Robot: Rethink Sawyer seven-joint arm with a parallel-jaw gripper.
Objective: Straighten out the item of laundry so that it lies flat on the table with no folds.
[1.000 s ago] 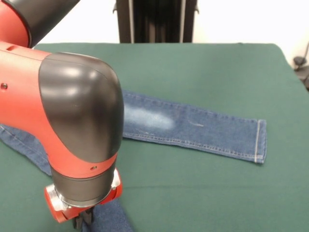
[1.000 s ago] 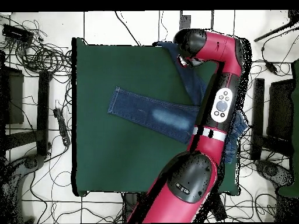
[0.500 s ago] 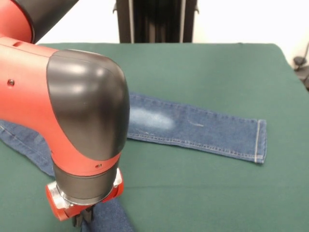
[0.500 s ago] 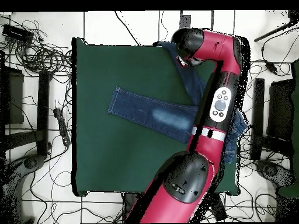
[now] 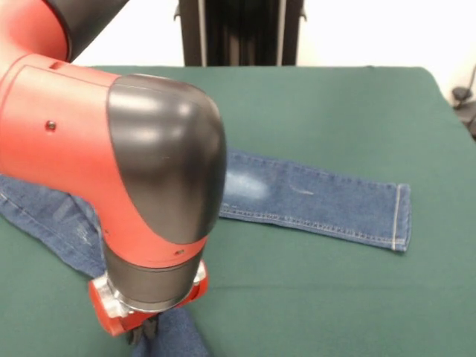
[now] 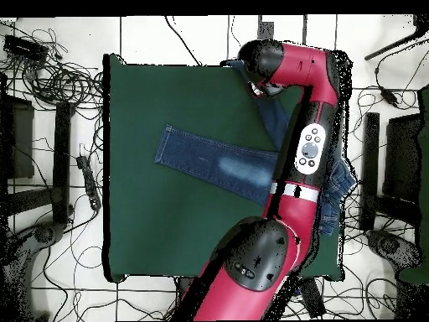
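No readable text shows, as far as visible.

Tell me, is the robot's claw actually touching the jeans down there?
Touching: the front view shows the gripper tips meeting the jeans fabric at the bottom edge.

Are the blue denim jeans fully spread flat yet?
No. One leg of the blue denim jeans lies flat on the green cloth table; the other runs under the arm, bunched near the claw.

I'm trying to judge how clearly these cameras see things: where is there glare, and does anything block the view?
Front view: soft highlights shine on the arm's black elbow cover, which fills the left side and hides part of the jeans. The wall behind looks washed out white. Overhead view: even light on the table, and the arm covers the jeans' right part.
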